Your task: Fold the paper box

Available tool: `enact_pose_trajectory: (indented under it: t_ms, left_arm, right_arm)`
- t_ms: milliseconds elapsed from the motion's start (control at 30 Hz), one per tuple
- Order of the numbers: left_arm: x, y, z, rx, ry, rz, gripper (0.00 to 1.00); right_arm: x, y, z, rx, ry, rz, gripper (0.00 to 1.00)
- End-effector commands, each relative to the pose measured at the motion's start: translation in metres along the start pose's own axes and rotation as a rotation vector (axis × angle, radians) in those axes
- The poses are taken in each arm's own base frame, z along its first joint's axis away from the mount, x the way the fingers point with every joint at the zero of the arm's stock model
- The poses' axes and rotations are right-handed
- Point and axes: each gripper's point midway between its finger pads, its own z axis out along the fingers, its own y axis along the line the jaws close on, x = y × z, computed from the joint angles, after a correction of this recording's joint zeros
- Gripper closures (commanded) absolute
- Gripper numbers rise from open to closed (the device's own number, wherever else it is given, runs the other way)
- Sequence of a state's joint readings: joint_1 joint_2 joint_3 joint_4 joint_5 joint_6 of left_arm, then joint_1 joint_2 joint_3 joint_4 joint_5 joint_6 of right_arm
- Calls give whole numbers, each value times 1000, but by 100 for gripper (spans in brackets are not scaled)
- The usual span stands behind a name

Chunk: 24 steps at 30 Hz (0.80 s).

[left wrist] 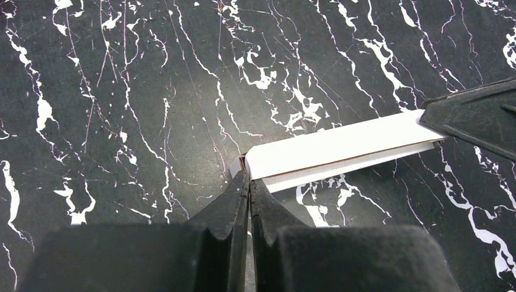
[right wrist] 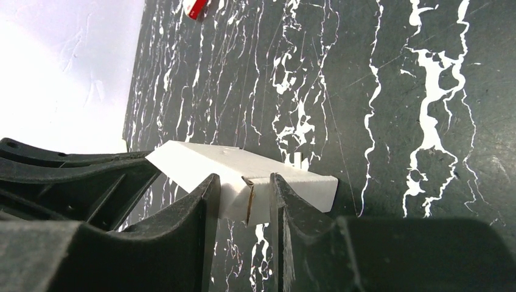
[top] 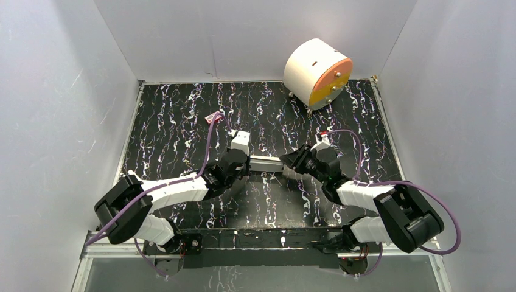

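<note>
Orange-faced white cylinder (top: pixel 316 72) back right — red item (top: pixel 213 117) apart.

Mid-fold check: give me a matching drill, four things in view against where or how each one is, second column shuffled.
1 left hand
2 right hand
3 white cylinder
4 red item

A far right corner of the table
B fingers apart at one end of the paper box
C pinched shut on the box's other end
D far side, left of centre

Pairs: 1-C, 2-B, 3-A, 4-D
</note>
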<state>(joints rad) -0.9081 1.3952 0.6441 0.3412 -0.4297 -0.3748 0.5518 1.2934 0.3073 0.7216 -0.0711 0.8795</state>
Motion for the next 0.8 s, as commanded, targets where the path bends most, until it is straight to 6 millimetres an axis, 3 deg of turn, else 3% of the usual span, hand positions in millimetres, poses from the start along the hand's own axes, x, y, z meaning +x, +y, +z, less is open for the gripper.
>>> enact_pose_trajectory:
  t_ms: [0, 267, 433, 767]
  left_arm:
    - [57, 18, -7, -36, 176, 58, 97]
    - [48, 2, -15, 54, 146, -4, 86]
    - [37, -6, -26, 149, 112, -82, 70]
    - [-4, -17, -60, 387, 20, -345, 43]
  right_arm:
    - [55, -42, -15, 94, 173, -14, 62]
    - [68, -60, -11, 118, 183, -10, 66]
    - [69, -62, -5, 117, 188, -13, 68]
    - [55, -56, 1, 126, 160, -50, 69]
